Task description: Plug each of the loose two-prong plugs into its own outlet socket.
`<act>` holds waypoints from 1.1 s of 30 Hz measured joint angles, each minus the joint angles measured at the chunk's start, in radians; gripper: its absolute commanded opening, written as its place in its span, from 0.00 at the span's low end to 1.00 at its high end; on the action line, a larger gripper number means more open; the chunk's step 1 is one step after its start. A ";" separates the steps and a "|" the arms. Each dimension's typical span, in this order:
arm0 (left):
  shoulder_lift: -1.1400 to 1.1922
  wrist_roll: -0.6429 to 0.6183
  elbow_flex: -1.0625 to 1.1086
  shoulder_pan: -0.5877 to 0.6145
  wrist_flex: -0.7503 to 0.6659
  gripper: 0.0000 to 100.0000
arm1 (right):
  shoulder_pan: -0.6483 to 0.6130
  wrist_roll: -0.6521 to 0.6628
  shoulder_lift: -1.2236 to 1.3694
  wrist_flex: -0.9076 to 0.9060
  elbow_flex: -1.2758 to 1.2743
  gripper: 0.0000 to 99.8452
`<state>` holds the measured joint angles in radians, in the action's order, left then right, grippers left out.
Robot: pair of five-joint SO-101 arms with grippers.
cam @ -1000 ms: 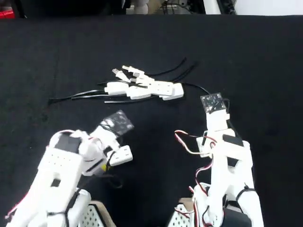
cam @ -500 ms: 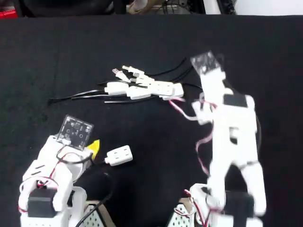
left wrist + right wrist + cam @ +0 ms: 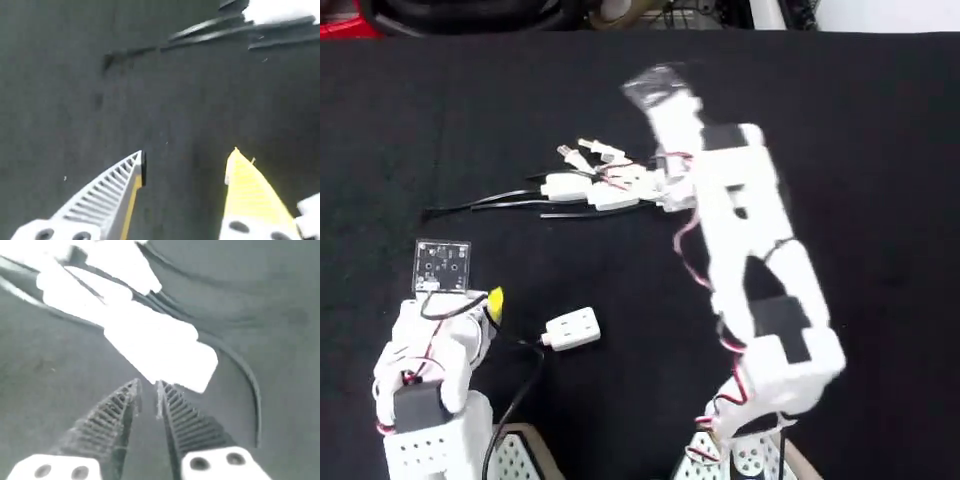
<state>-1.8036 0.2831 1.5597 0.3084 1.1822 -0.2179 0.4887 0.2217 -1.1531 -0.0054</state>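
Your left gripper (image 3: pixel 187 159) sits wide open and empty, well off to the left of the pile of white plugs and sockets (image 3: pixel 620 185), toward the arm bases. A single outlet socket (image 3: pixel 572 328) lies apart from the pile, on that same near side. Your right gripper (image 3: pixel 148 387) hangs over the pile's right end. Its fingers are narrowed almost together and grip nothing.
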 measured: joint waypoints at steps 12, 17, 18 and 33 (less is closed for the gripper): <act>0.000 0.121 0.097 0.018 -0.005 0.27 | -0.169 0.226 0.304 0.311 0.126 0.17; 0.000 0.121 0.097 0.018 -0.005 0.27 | -0.164 0.189 0.322 0.394 0.127 0.17; 0.000 0.121 0.097 0.018 -0.005 0.27 | -0.161 0.166 0.322 0.417 0.127 0.17; 0.000 0.121 0.097 0.018 -0.005 0.27 | -0.138 0.124 0.331 0.740 -0.057 0.19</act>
<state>-1.8036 0.4043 1.6563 0.3268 1.1776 -0.3560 0.6130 0.5531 -0.4135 -0.0621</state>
